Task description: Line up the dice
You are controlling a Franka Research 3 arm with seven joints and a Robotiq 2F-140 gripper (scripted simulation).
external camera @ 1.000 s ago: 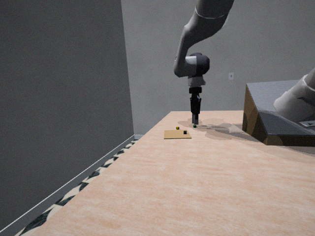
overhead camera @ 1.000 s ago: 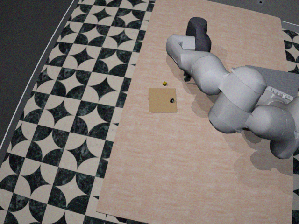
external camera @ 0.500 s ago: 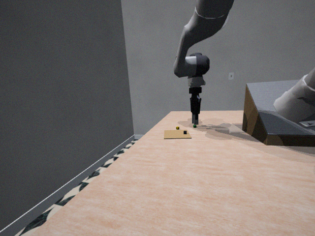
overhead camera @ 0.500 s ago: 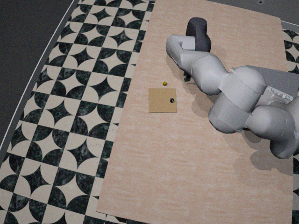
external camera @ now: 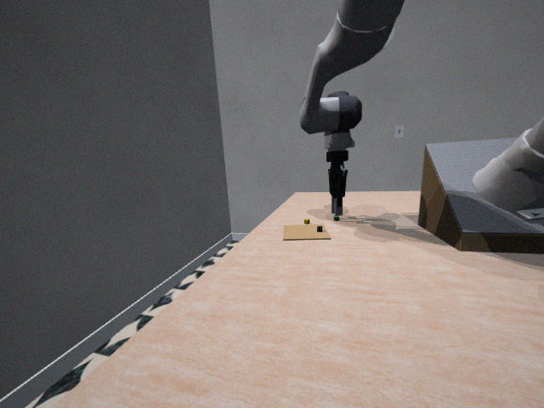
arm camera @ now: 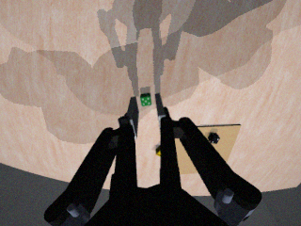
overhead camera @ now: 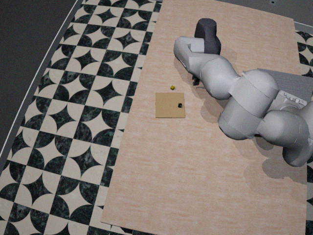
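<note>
The black die [overhead camera: 180, 105] [external camera: 319, 229] [arm camera: 213, 137] sits on the mat [overhead camera: 167, 107] [external camera: 303, 233] [arm camera: 188, 162], near its base-side edge. Off the mat, the yellow die [overhead camera: 172, 87] [external camera: 306, 221] [arm camera: 159, 152] lies just beside it; the green die [overhead camera: 193, 82] [external camera: 336, 218] [arm camera: 146, 100], five pips up, lies beyond the mat's base-side corner. Above that green die, the gripper [overhead camera: 195, 81] [external camera: 337, 213] [arm camera: 146, 103] points down, fingers slightly spread, pinching nothing.

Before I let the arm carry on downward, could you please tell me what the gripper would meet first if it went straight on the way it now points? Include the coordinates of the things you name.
Probably the green die [external camera: 336, 218] [arm camera: 146, 100], or the table [overhead camera: 214, 176] [external camera: 307, 307] just beside it; the gripper's [external camera: 337, 213] [arm camera: 146, 98] exact depth is unclear.
</note>
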